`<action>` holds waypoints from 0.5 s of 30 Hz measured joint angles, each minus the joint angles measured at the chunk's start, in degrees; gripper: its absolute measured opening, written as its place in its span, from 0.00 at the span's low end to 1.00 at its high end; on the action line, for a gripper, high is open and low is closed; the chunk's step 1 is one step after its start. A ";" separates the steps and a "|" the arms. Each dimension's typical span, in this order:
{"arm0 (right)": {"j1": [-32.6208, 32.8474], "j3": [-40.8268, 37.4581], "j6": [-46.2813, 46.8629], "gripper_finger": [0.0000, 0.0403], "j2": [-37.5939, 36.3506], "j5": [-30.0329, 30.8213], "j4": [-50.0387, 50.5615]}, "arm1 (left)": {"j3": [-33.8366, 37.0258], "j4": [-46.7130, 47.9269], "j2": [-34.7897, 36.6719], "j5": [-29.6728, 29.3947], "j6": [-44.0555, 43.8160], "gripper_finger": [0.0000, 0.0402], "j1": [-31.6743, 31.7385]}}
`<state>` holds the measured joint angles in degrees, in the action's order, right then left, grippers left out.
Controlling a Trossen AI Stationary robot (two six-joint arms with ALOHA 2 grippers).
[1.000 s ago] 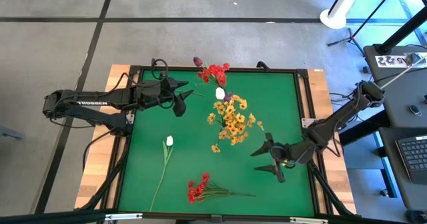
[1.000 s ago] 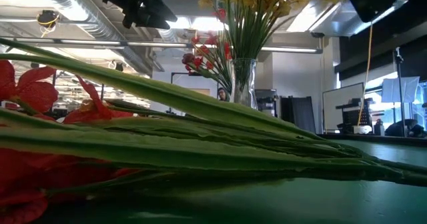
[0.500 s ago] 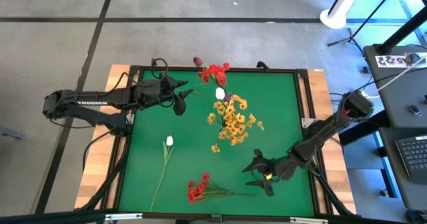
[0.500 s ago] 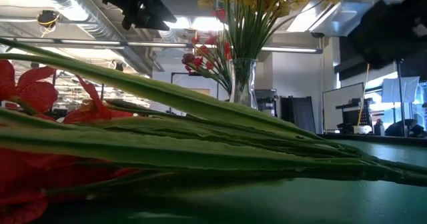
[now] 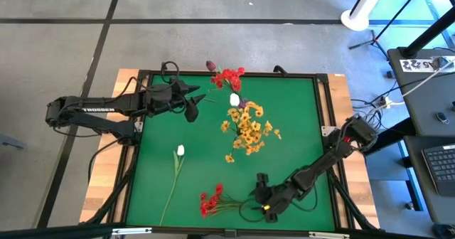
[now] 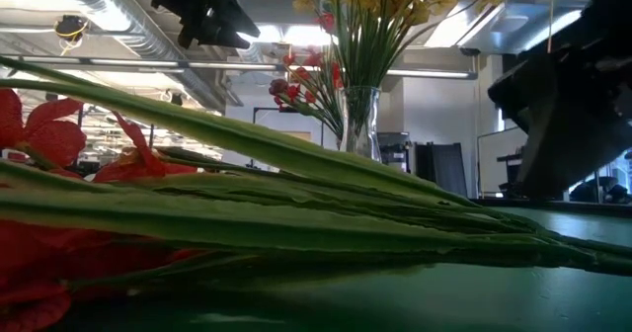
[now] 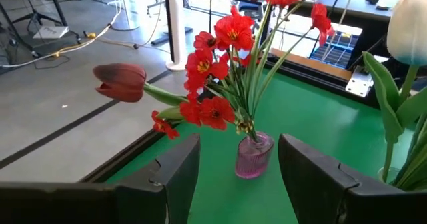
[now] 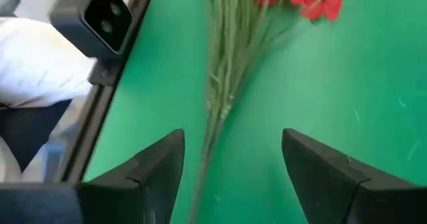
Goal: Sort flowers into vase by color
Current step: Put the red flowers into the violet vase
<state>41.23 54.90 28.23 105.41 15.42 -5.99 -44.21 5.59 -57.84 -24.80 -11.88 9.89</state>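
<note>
Right claw lines up over the red stems

The right claw (image 5: 265, 205), fingers apart, hovers at lower centre just above the stem end of the red flowers (image 5: 211, 200) lying on the green counter (image 5: 298, 125); it should drop straight, straddling the bundled stems. The left claw (image 5: 192, 105) waits, fingers apart, upper left.

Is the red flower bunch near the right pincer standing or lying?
Lying: the red flower bunch rests flat on the table, stems toward the open right pincer.

Two vases (image 5: 247, 136) (image 7: 253, 156) – two red bunches (image 5: 210, 200) (image 5: 227, 77), two white tulips (image 5: 180, 151) (image 5: 234, 99).
</note>
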 joint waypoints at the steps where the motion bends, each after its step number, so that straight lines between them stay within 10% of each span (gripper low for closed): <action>1: -0.08 0.25 0.00 0.62 -0.02 0.03 -0.18 | 0.00 0.08 0.00 0.00 -0.05 0.49 0.00; 15: -1.05 0.25 4.86 0.62 2.20 0.57 -3.28 | 0.00 3.79 0.00 -0.02 -4.84 0.49 -0.20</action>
<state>40.18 55.16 33.09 107.60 15.99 -9.27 -44.21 9.38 -57.84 -24.82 -16.72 9.69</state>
